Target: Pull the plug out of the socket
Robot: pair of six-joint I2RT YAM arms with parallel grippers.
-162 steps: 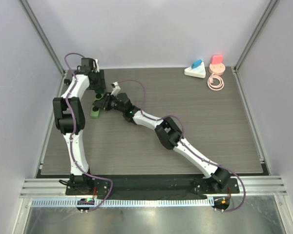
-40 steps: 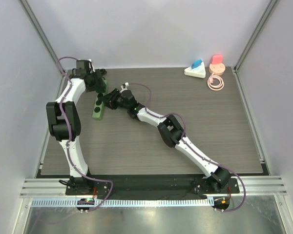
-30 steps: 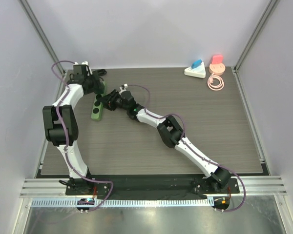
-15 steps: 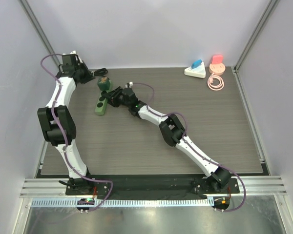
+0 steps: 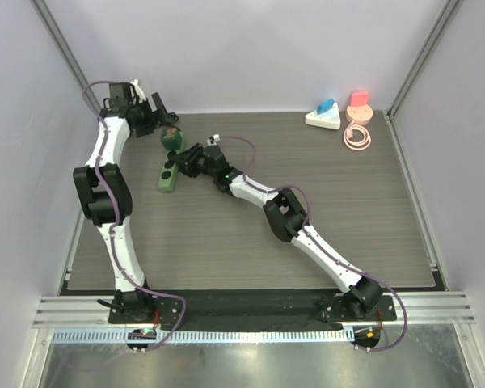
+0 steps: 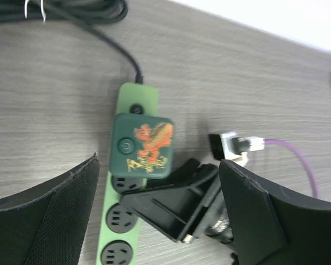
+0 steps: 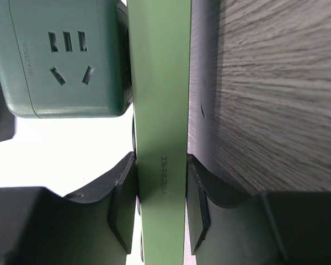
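A light green socket strip [image 5: 166,176] lies at the back left of the table. The plug [image 5: 171,139], a dark green block with an orange print [image 6: 142,146], stands on the strip's face near its cable end. My right gripper [image 5: 183,162] is shut on the strip's edges. In the right wrist view its pads [image 7: 123,201] press both sides of the strip [image 7: 160,110], with the plug [image 7: 66,55] beyond. My left gripper [image 5: 160,111] hangs open above the plug. In its wrist view the gripper [image 6: 157,163] holds nothing, and both fingers stand well clear of the plug.
A black cable [image 6: 60,11] lies bundled behind the strip near the back wall. At the back right stand a white triangular base with a blue piece [image 5: 323,115], a pink block [image 5: 358,103] and a coiled pink cord [image 5: 356,137]. Side walls stand close to the left arm.
One second ago my left gripper was down over the plug. It came off, rose almost straight up, and now hangs open above the plug. The right gripper keeps its grip.
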